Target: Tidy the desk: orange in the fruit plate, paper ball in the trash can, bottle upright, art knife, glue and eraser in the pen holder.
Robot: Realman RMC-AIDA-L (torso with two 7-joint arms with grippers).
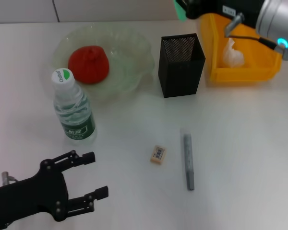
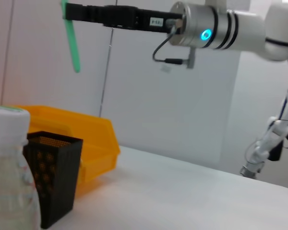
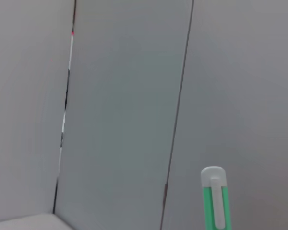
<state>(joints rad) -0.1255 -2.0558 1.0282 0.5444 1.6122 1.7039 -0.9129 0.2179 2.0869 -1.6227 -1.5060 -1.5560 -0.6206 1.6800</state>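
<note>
Left gripper (image 1: 97,175): seen low at the near left edge of the worktop (image 1: 240,143), jaws spread, nothing held.
Bottle (image 1: 74,108): stood upright just beyond the left gripper.
Eraser (image 1: 158,155): laid flat mid-worktop, apart from a grey art knife (image 1: 188,161) lying beside it.
Orange (image 1: 89,63): placed in the fruit plate (image 1: 134,45).
Pen holder (image 1: 181,64): set upright between plate and trash can (image 1: 216,52).
Paper ball (image 1: 232,53): seen inside the trash can.
Right gripper (image 2: 69,12): raised above the pen holder, jaws clenched on a green glue stick (image 2: 72,40) hanging downward.
</note>
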